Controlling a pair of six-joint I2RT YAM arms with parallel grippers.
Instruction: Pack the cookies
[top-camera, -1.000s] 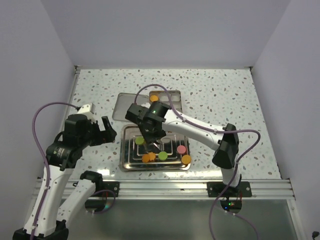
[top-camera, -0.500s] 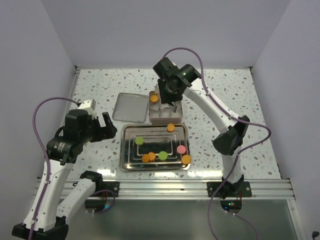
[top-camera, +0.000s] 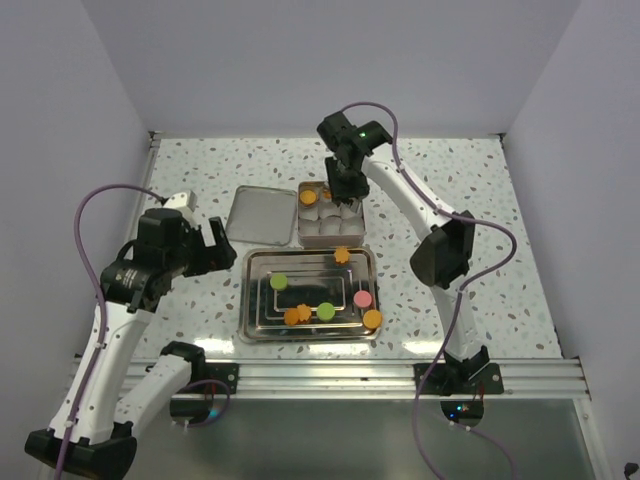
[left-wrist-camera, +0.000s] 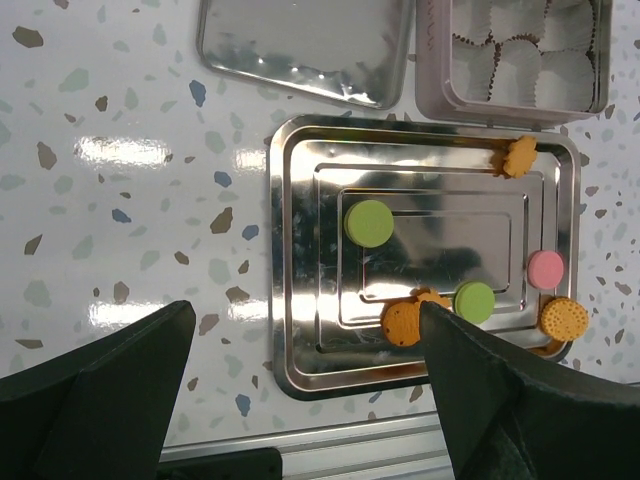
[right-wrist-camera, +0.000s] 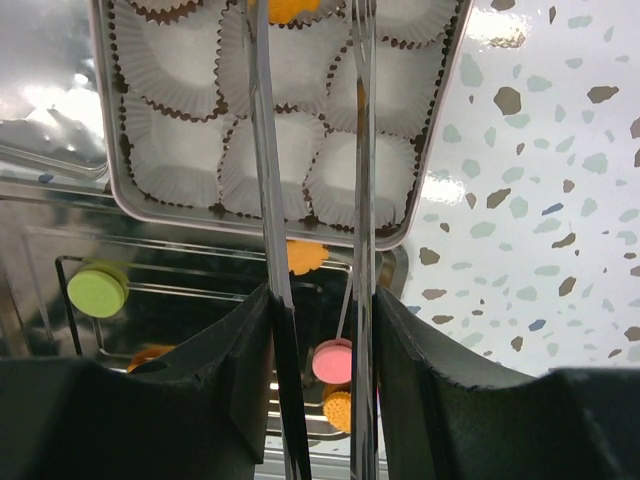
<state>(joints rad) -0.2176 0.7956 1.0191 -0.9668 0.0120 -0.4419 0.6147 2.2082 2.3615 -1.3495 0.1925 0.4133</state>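
Two tools: L tool (top-camera: 214, 249) wide open, empty; R tool (top-camera: 343, 192) narrowed over box (right-wrist-camera: 435, 130), grip unclear

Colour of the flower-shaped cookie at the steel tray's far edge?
Orange. The flower-shaped cookie shows best in the left wrist view.

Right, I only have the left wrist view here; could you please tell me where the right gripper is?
Observer: The right gripper is above the far side of the box.
Operator: Thank you; is any cookie packed already?
Observer: Yes, one orange cookie lies in the box's far left corner.
Operator: And is the gripper carrying another?
Observer: I cannot tell; its fingers stand slightly apart over the box.
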